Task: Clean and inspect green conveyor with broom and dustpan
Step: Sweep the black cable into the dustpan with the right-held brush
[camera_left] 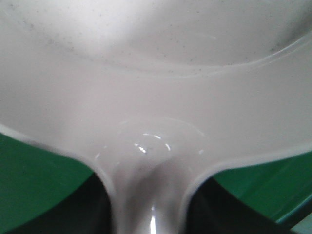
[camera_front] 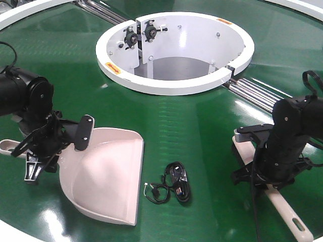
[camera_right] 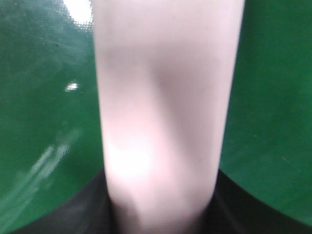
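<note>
The green conveyor fills the front view. The beige-pink dustpan rests on it at the front left, with its flat lip towards the right. My left gripper is shut on the dustpan's handle next to the scoop. In the left wrist view the handle neck runs between my dark fingers, with the scoop ahead. My right gripper is shut on the beige broom, low over the belt at the right. In the right wrist view the broom fills the gap between the jaws. Its bristles are hidden.
A tangled black cable bundle lies on the belt between the dustpan and the right arm. The white central ring with bearings stands behind. Steel rollers cross the seam at the right. The white outer rim runs along the front left.
</note>
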You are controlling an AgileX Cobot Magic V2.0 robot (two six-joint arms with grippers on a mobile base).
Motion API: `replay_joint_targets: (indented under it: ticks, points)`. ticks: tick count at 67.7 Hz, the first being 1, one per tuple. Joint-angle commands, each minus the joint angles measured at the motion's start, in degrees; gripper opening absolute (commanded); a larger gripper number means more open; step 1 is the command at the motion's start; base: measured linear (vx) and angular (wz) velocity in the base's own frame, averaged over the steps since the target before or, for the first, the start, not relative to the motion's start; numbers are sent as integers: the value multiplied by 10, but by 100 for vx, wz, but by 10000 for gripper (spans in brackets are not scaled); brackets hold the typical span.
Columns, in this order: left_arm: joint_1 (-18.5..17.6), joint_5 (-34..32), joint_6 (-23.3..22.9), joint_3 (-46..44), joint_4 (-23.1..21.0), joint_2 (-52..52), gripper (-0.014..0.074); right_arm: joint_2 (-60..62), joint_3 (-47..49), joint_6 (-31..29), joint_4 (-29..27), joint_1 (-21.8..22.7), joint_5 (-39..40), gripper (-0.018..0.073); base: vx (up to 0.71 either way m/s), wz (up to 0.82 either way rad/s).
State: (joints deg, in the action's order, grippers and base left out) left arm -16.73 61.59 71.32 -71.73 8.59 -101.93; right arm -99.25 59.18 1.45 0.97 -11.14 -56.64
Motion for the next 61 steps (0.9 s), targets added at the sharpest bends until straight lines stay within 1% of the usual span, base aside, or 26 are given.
replay_joint_targets:
  ticks: [1,16,29,39,44,48,53,54,57,61]
  points:
    - [-3,-10,-9,-16,-3,24,-8,45,15,9,8,0,3,-9,0,0]
    - [-3,-10,-9,-16,-3,24,-8,114,13,28,0,0,-6,-5,0,0]
    - [-3,-10,-9,-16,-3,24,-8,171,13,35,-21,0,-45,-5,0,0]
    - [-3,-10,-9,-16,-3,24,-8,185,13,47,-45,-2,-73,-5,0,0]
    - [-3,-10,-9,-16,-3,24,-8,185,13,49,-55,-20,-73,-5,0,0]
    - [-3,-10,-9,-16,-3,24,-8,185,13,63,-54,-50,-67,-5,0,0]
    - [-3,-10,-9,-16,-3,24,-8,180,13,106,-46,-93,-46,-5,0,0]
    - [-3,-10,-9,-16,-3,24,-8,180,13,111,-46,-93,-44,-5,0,0]
    - [-3,-10,-9,-16,-3,24,-8,171,13,133,-45,-118,-34,-5,0,0]
    - [-3,-10,-9,-16,-3,24,-8,155,13,149,-45,-137,-31,-5,0,0]
